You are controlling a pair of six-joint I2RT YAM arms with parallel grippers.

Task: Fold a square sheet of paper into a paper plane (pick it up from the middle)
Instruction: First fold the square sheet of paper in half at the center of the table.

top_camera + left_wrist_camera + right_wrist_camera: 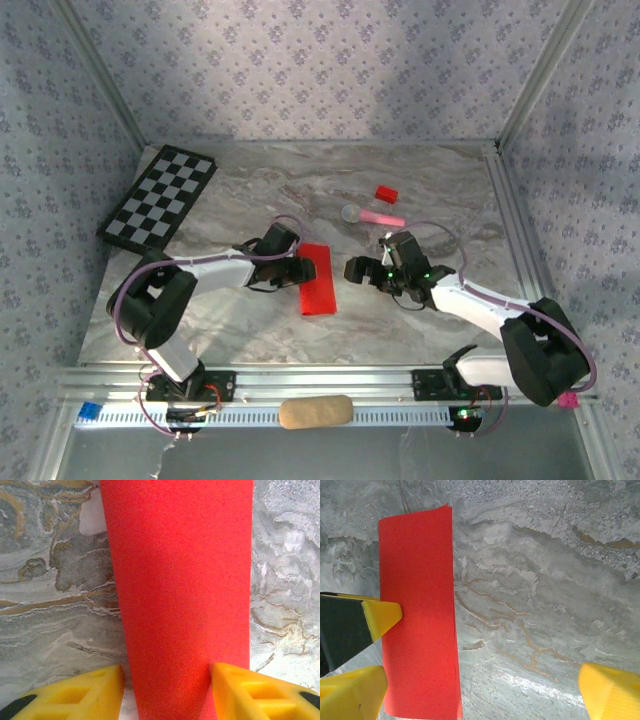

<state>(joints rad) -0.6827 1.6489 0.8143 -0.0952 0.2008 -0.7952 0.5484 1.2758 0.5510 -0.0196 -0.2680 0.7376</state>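
The square sheet of paper (320,285) lies flat on the marble table as a bright red strip, doubled over, with two layers showing along one long edge (417,605). My left gripper (305,268) is at its left side. In the left wrist view the strip (180,580) runs between the yellow fingers of that gripper (167,680). The right finger overlaps the paper's edge, and a sliver of table shows beside the left one. One left fingertip (385,616) rests on the paper's edge. My right gripper (355,270) hovers wide open just right of the paper (482,680), holding nothing.
A checkerboard (160,198) lies at the back left. A small red block (386,193) and a pink stick with a grey round head (375,215) sit behind the right gripper. A tan pad (315,411) rests on the front rail. Patterned walls enclose the table.
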